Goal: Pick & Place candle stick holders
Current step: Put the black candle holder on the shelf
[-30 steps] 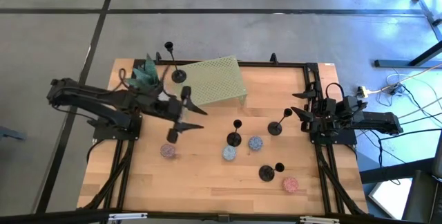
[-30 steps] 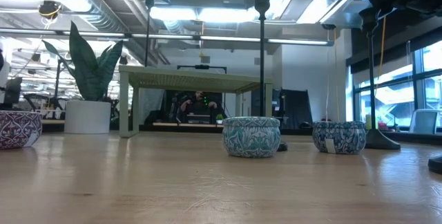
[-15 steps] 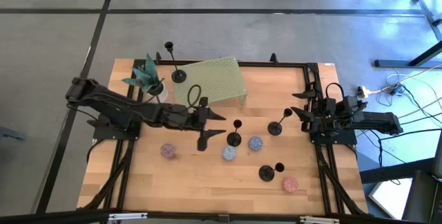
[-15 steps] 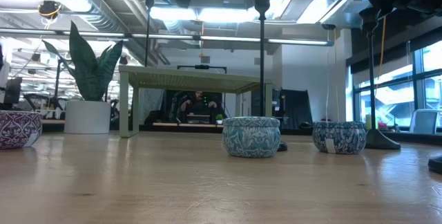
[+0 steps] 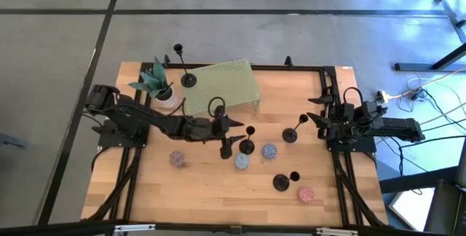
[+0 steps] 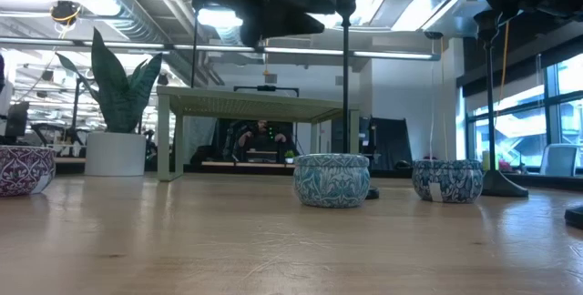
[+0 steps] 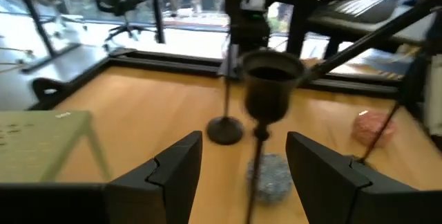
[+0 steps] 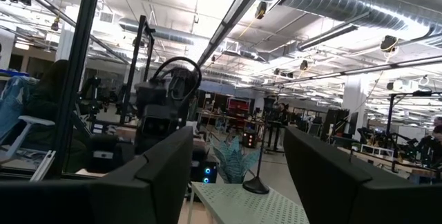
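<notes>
Four black candle stick holders stand upright on their round bases. One (image 5: pixel 247 139) is mid-table, one (image 5: pixel 295 129) to its right, one (image 5: pixel 282 181) near the front, and one (image 5: pixel 185 67) on the green mesh shelf (image 5: pixel 227 87). My left gripper (image 5: pixel 231 137) is open just left of the mid-table holder. In the left wrist view its fingers (image 7: pixel 173 172) stand either side of that holder's cup (image 7: pixel 271 91) without touching it. The low view shows the gripper (image 6: pixel 264 4) beside the stem (image 6: pixel 345 76). My right gripper (image 5: pixel 315 109) waits open at the right edge and is also seen in its wrist view (image 8: pixel 238 175).
Several small patterned tins sit on the table: one (image 5: pixel 177 159) at the left, two (image 5: pixel 241 161) (image 5: pixel 269 150) next to the mid-table holder, one (image 5: pixel 306 193) at the front right. A potted plant (image 5: pixel 156 84) stands at the far left by the shelf.
My left gripper has travelled toward the table's right edge, from near the left tin to just beside the mid-table holder, its fingers staying open. The arm has stretched out, and the plant now shows clear of it.
</notes>
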Tool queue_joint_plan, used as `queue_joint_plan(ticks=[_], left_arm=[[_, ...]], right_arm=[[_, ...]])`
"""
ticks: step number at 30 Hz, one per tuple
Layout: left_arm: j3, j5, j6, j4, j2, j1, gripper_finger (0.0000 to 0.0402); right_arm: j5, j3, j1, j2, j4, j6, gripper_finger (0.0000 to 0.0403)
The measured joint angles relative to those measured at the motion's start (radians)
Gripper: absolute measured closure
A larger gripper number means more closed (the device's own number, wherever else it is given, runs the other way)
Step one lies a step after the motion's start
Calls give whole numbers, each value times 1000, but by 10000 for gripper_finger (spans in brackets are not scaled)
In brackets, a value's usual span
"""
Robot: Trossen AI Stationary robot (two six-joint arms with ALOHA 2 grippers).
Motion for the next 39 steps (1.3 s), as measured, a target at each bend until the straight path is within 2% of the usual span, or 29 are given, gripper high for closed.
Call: queue_joint_plan(ticks=[14, 22, 32, 39], left_arm=[[0, 30, -27, 208, 89, 5, 194], [0, 40, -27, 236, 91, 42, 194], [0, 153, -27, 262, 90, 61, 194], [0, 154, -1, 260, 90, 61, 208]], right_arm=[[0, 0, 0, 0, -1, 0, 171], [0, 0, 0, 0, -1, 0, 171], [0, 0, 0, 0, -1, -1, 171], [0, 0, 0, 0, -1, -1, 171]])
